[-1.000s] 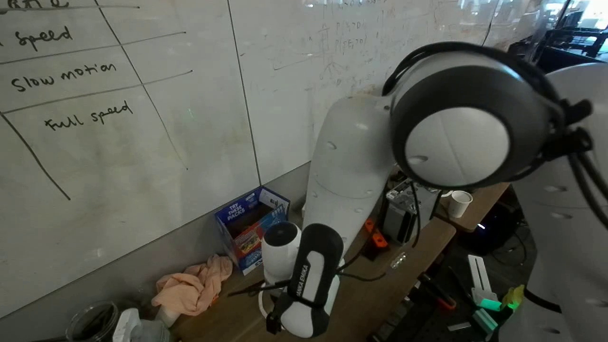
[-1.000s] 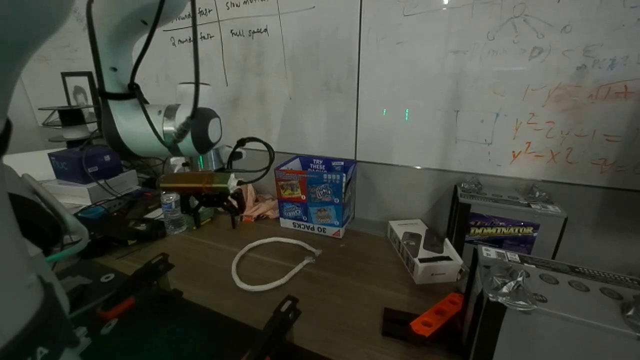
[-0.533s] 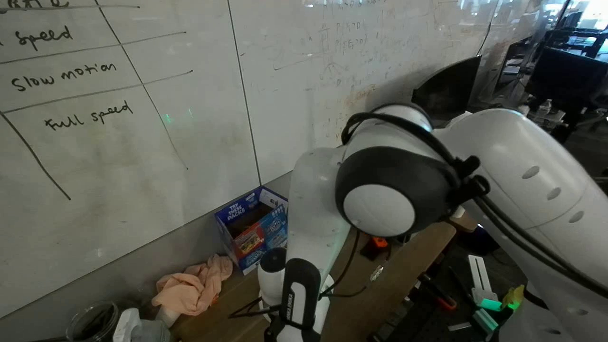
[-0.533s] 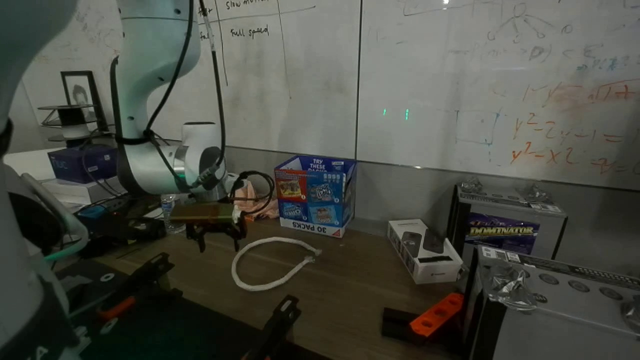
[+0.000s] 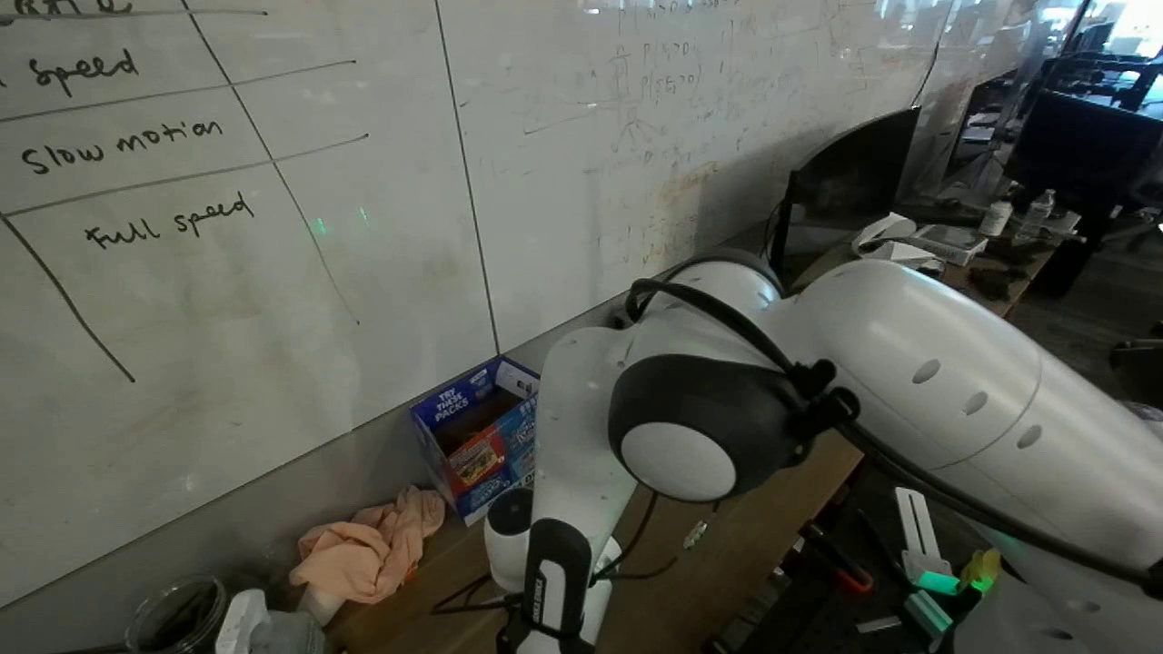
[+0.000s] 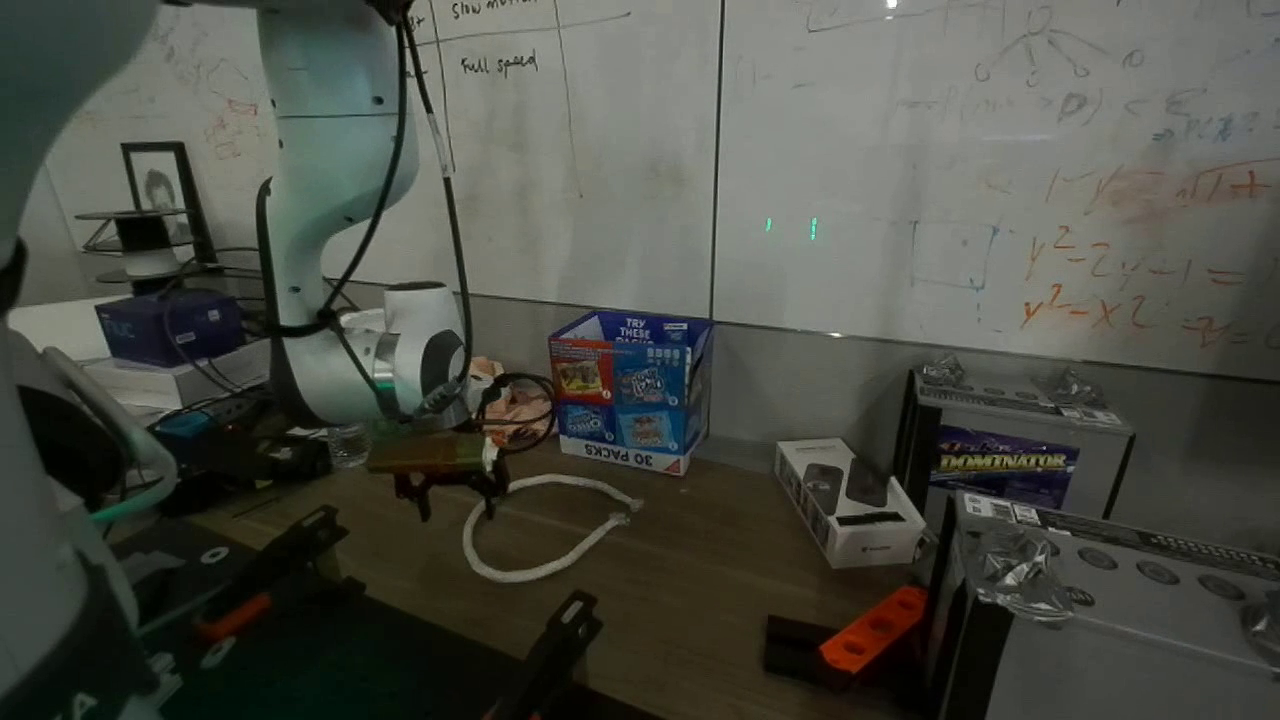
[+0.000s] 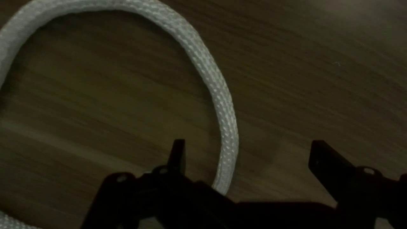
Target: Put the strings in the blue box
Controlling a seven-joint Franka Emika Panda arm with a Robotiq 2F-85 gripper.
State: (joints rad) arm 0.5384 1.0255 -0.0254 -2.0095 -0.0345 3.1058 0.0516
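Where the black spool stands: far left of the white braided cord, well back.
Nuc box: violet-blue, left of the cord and behind it, well apart.
Franka Panda arm: white with black trim, bent, left of the cord; in both exterior views.
Plastic bottle: left of the cord, further back, partly hidden by the arm.
Robotiq gripper: above the tabletop at the cord's left side, jaws wide apart, released.
Fingers: in the wrist view, one tip over the loop's inside, one outside; cord runs between, clear of both tips.
Peach cloth: crumpled, behind the cord; in both exterior views.
Cord: flat on the tabletop, C-shaped loop, two ends at the right, near each other but apart; all of it outside the snack carton.
Snack carton: behind the cord and near it, a bit right; blue, top uncovered, "30 PACKS" upside down on the front.
White product box: right of the cord, well apart.
Orange bracket: aslant, right of the cord, nearer the camera.
DOMINATOR case: grey with purple label, far right of the cord, further back.
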